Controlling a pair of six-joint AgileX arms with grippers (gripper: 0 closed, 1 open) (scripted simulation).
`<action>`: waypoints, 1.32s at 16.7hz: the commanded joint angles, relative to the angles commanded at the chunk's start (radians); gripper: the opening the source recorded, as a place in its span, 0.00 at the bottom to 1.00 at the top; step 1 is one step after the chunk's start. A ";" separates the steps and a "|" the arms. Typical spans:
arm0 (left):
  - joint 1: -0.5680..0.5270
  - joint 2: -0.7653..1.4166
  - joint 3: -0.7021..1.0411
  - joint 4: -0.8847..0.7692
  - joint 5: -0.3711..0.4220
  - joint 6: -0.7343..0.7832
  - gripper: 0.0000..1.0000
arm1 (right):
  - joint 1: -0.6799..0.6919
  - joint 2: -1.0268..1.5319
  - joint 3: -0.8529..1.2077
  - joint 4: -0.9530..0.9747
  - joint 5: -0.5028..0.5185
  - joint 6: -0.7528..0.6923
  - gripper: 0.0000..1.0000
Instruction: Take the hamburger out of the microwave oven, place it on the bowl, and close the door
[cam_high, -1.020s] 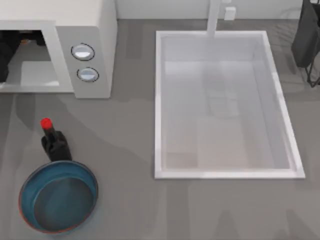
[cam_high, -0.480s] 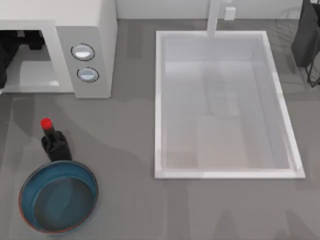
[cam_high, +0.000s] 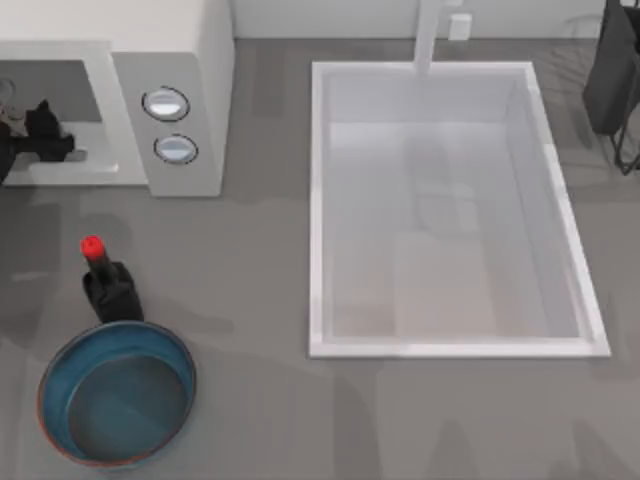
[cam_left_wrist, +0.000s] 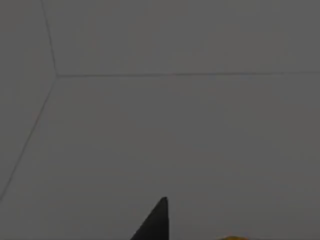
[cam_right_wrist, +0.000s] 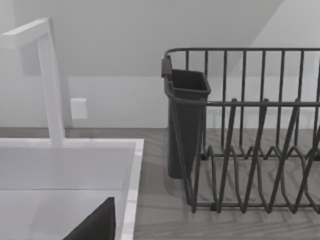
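One small yellow-edged hamburger parcel (cam_left_wrist: 231, 237) barely peeks in at the left wrist view's lower edge.
The left hand (cam_high: 40, 135) sits in the large boxy white-grey microwave oven (cam_high: 170, 60) cavity, upper left; grip: cannot tell. The round blue-teal bowl with reddish-brown rim (cam_high: 60, 370) rests lower left on the grey bench (cam_high: 250, 300).

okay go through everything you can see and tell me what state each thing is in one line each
microwave oven: cavity open at the front.
left gripper: at the cavity mouth.
bowl: upright, nothing in it.
bottle: standing, red cap on, beside the bowl.
sink: nothing in it.
dish rack: holds no dishes.
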 joint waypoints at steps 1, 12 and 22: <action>0.006 -0.030 -0.075 0.043 0.006 0.002 0.00 | 0.000 0.000 0.000 0.000 0.000 0.000 1.00; 0.032 -0.158 -0.368 0.227 0.033 0.011 0.00 | 0.000 0.000 0.000 0.000 0.000 0.000 1.00; 0.032 -0.450 -0.356 -0.078 0.028 0.012 0.00 | 0.000 0.000 0.000 0.000 0.000 0.000 1.00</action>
